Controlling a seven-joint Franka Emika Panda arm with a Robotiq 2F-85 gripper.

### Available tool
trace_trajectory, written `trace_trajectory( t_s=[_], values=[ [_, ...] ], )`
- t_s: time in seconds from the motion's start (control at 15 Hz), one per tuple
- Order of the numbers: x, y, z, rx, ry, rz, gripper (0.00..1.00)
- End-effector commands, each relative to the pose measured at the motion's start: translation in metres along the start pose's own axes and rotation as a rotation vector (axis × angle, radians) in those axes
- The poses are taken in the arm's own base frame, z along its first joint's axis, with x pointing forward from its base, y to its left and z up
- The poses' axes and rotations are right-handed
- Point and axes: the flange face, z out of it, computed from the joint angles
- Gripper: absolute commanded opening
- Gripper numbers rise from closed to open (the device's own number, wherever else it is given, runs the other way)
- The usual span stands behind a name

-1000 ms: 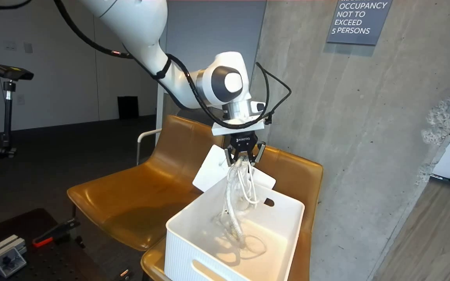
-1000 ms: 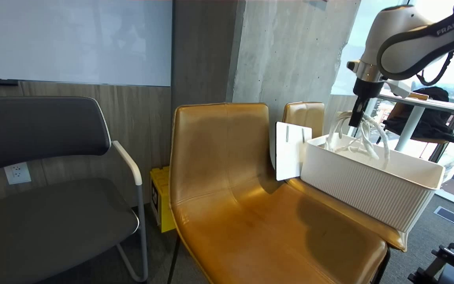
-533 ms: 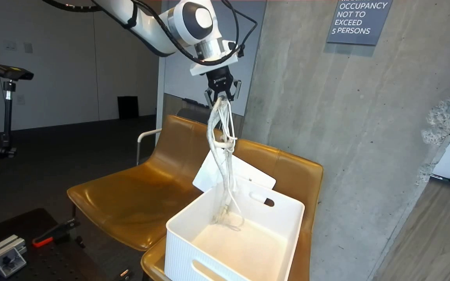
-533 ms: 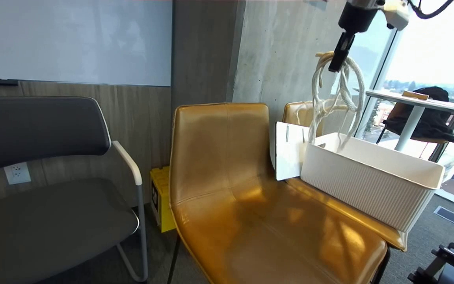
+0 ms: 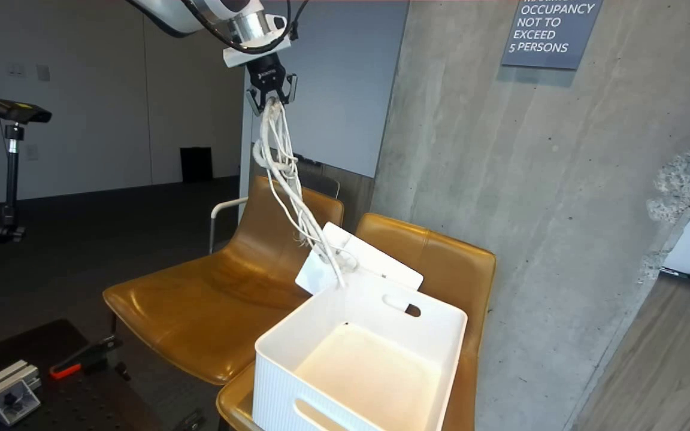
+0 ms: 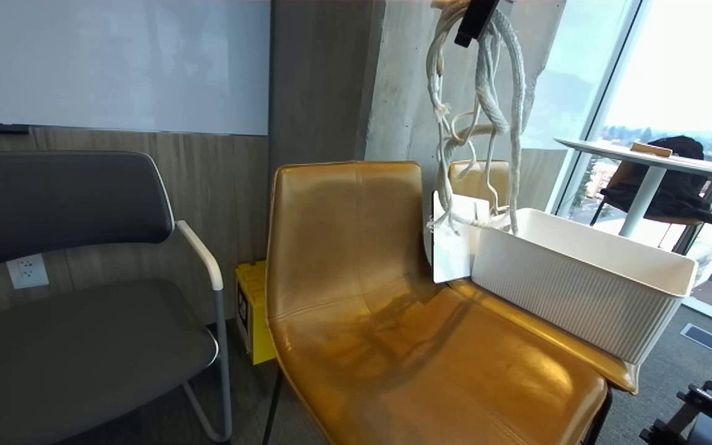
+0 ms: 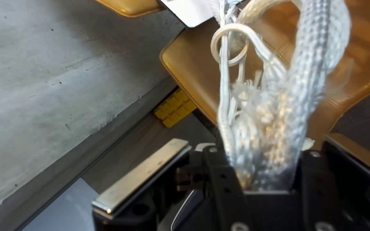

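since half a second ago the robot arm [image 5: 180,15] has swung up and sideways, carrying the gripper [image 5: 272,100] and the bundle of white cords [image 5: 286,170] off from the white bin [image 6: 569,293]; the bundle's lower ends, inside the bin then, now hang by its back corner, and whether they touch the rim cannot be told. the gripper is clamped on the bundle near its top, and the rest dangles.

in an exterior view the whole gripper shows; in an exterior view only the tip of a black finger [image 6: 474,25] enters at the top edge. the wrist view brings close a thick braided strand [image 7: 310,64] and a small loop [image 7: 215,45] of cord.

the white bin stands on a tan chair [image 5: 465,257], its bottom in sight with a small dark speck [image 5: 345,324] on it. a white panel [image 5: 375,257] stands just behind it. a yellow box [image 6: 257,309], its contents hidden, sits low by the wall.

a second tan chair [image 6: 347,235] stands next to the bin's. around them are a concrete wall [image 5: 560,179], a whiteboard [image 6: 115,68], a dark chair [image 6: 72,346], a table [image 6: 603,149], an occupancy sign [image 5: 551,33] and a post-mounted camera [image 5: 17,112].
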Motion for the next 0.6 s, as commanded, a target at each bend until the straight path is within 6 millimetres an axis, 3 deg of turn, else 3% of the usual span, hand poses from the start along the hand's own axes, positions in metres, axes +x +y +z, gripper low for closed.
trace_trajectory(
  t_s=[0.0,0.2,0.27,0.53],
  values=[
    [0.044,-0.039,-0.026,0.006,0.043,-0.067,0.00],
    [0.064,-0.062,-0.017,0.031,0.044,-0.103,0.00],
    [0.063,-0.064,-0.001,0.051,0.029,-0.103,0.00],
    [0.049,-0.043,0.040,0.075,-0.016,-0.067,0.00]
  ],
)
